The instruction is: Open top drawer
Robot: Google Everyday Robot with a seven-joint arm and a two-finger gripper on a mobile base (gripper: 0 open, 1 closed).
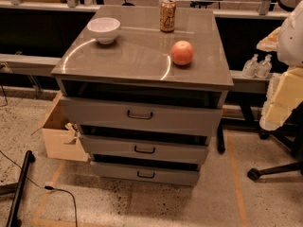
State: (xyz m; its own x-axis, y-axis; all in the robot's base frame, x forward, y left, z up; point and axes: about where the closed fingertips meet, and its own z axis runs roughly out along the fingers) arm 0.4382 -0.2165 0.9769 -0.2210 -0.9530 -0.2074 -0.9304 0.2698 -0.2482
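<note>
Under the desk point(137, 56), top drawer point(184, 121) is sitting w/ handle point(139, 114) facing out for pulling; pincer is showing at the right edge, open and empty.

The cabinet point(137, 56) has a smooth, glossy grey top that mirrors curved streaks of light. Under that top, the top drawer point(94, 112) shows a matt grey metal front and a black handle point(139, 115). On the cabinet stand a glazed white bowl point(103, 29), a shiny metal can point(167, 15) and a smooth-skinned apple point(182, 53). Left of the cabinet, a cardboard box point(59, 141) looks dull and papery.
</note>
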